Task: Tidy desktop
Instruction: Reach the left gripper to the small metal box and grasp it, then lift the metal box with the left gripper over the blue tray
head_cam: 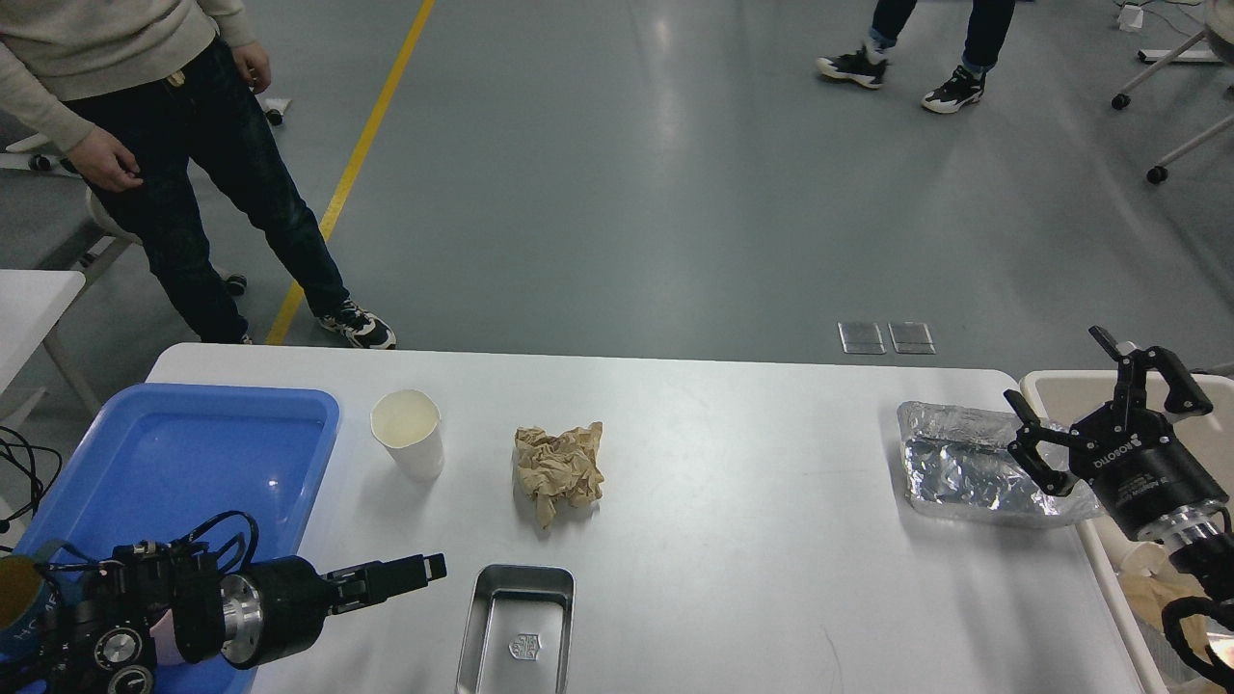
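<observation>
The white desktop [752, 540] fills the lower half of the head view. On it stand a white paper cup [408, 446], a crumpled brown paper ball [559, 469], a shallow metal tin [516, 627] at the front edge and a crinkled foil container [969, 467] at the right. My left gripper [429, 567] lies low at the front left, pointing right, just left of the tin; it is seen side-on, so its fingers cannot be told apart. My right gripper [1056, 368] is open and empty, right beside the foil container's right end.
A blue plastic tray [183, 453] lies at the left, with a teal mug [14, 602] at its near end behind my left arm. A beige open bin [1056, 386] stands off the right edge. People stand on the grey floor beyond the table.
</observation>
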Controlling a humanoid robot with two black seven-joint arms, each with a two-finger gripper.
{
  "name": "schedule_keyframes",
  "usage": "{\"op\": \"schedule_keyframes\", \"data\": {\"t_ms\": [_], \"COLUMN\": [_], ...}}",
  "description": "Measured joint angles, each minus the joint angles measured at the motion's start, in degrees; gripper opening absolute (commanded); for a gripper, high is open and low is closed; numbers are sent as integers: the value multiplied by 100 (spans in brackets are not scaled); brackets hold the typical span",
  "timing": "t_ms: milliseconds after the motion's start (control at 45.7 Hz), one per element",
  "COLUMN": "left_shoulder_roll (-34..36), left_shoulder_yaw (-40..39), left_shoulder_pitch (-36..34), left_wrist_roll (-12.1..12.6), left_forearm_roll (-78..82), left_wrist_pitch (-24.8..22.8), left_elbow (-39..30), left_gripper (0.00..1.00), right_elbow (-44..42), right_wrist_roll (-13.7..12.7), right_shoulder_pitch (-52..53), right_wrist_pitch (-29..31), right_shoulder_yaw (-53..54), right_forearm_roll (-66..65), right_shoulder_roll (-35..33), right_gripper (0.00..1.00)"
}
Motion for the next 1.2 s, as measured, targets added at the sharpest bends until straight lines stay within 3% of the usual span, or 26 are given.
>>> {"op": "schedule_keyframes", "data": {"t_ms": [284,372,569,788,1072,1204], "left_shoulder_roll": [-490,-680,-975,-1201,-1060,-949], "left_shoulder_yaw": [120,200,358,364,360,324], "left_shoulder_pitch": [3,17,78,130,189,217], "left_wrist_roll": [5,1,-106,-74,-24,-81], "left_forearm_roll": [511,685,1350,1416,1378,1378], "left_wrist_pitch": [-1,0,28,-14,-190,-244], "left_elbow": [227,330,611,653,642,617], "left_gripper": [93,76,60,22,3,0], "right_elbow": [-9,-9,-2,-14,-31,-41], "right_wrist_roll": [3,3,3,3,3,3], "right_shoulder_pitch": [-5,-5,-5,-14,-14,-14], "right_wrist_pitch": [4,4,4,4,-2,-5], "right_shoulder_yaw": [4,4,20,30,31,31], "right_forearm_roll": [0,0,0,0,0,0], "right_shoulder_roll": [30,31,7,-2,1,0], "right_gripper": [100,100,100,100,100,100]}}
